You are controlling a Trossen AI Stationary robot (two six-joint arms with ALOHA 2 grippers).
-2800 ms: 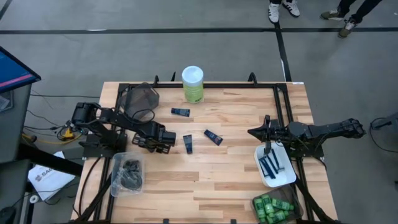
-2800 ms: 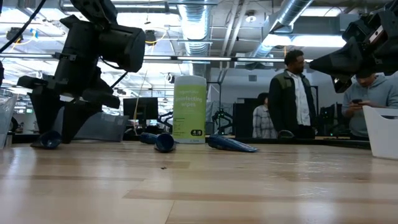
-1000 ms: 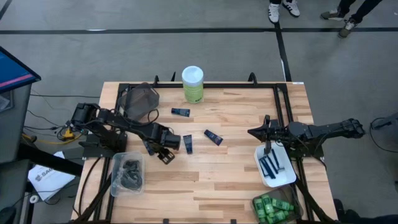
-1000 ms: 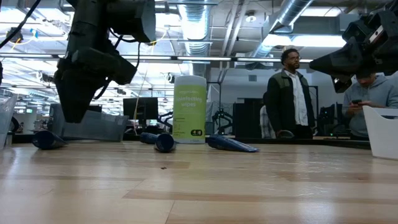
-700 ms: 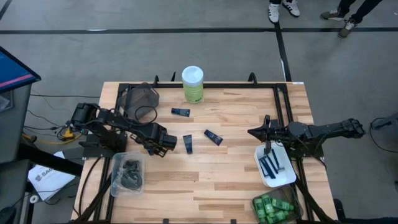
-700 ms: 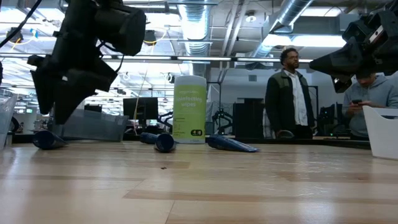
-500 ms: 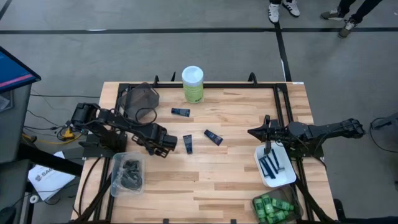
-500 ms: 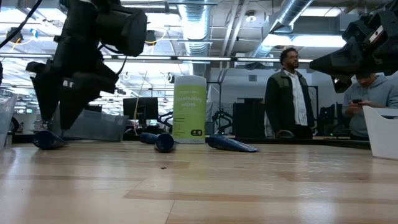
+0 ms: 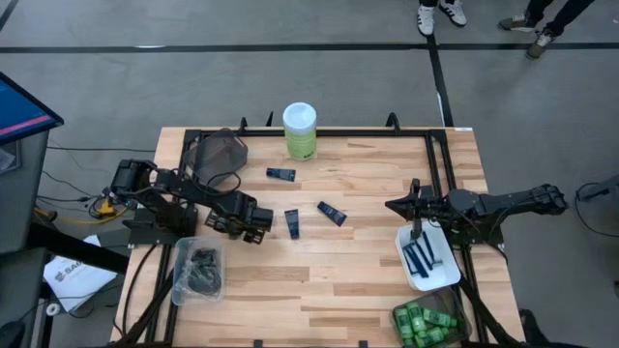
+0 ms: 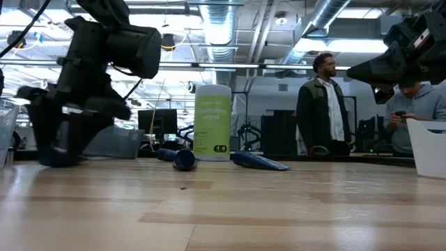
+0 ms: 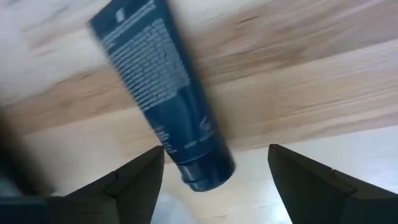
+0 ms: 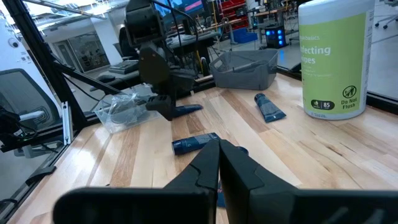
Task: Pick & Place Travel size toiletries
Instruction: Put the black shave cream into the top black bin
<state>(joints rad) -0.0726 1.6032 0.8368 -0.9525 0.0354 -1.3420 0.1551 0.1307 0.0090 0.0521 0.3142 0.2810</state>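
Short dark navy plastic tube (image 11: 165, 93), white fine print along its body, round cap end, flat crimped tail. Lies flat on the pale wooden table (image 9: 368, 280). Long axis in the high view runs roughly 12 to 6 o'clock, cap toward the left gripper (image 9: 259, 228).

Left gripper: low at table height, fingers (image 11: 130, 186) spread wide, cap end between them, no contact visible.

Three more navy tubes (image 9: 331, 213) lie toward 1 to 3 o'clock of it.

Right gripper (image 9: 394, 206): waiting at the table's 3 o'clock side, fingers (image 12: 205, 168) pressed together, holding nothing.
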